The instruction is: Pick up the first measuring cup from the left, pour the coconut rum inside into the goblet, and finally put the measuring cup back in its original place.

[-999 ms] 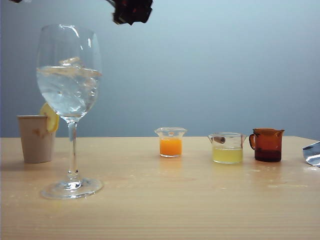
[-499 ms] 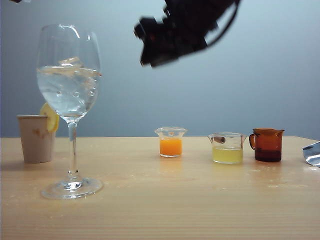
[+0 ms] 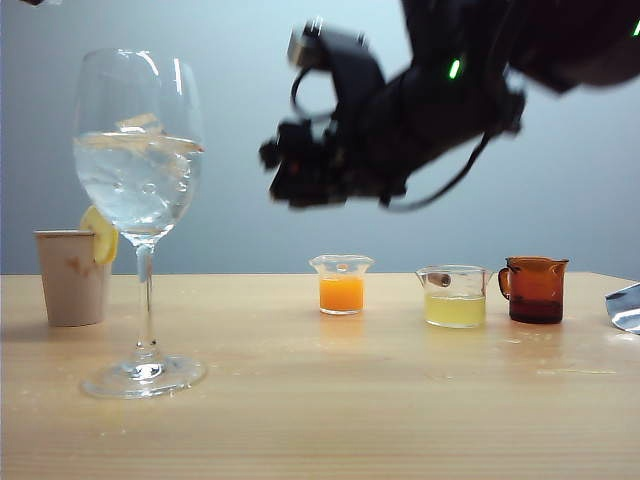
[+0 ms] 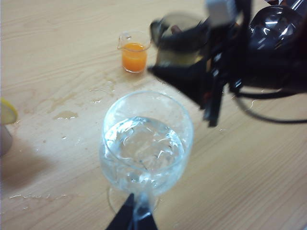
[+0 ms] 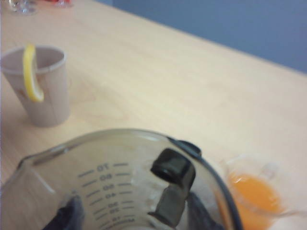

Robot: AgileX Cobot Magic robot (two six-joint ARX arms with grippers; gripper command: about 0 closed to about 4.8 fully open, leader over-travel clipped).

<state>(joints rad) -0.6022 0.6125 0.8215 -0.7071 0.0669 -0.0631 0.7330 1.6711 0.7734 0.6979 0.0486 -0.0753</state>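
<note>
the right gripper (image 5: 168, 191) is clamped on the first measuring cup (image 5: 115, 182), its two dark fingers around the grey glass sides; in the exterior view the right gripper hangs in the air, right of the goblet (image 3: 138, 200) and above the cup of orange liquid (image 3: 341, 284). the smoky cup looks empty or nearly so, though the blur makes that uncertain, and the goblet's bowl holds clear liquid, probably the coconut rum (image 3: 136, 180), with ice. the left gripper (image 4: 135, 218) is up above the table, looking down on the goblet; it is shut and holds nothing

judging from this, the pour is done and the return is left. the risks: the cup's open spot seems to be left of the orange cup, so coming down off line could knock that cup over; a swing toward the goblet could clip its bowl; the two-finger hold around the sides could let the cup tilt or slip. the paper cup with lemon slice (image 5: 41, 86) stands well apart
</note>
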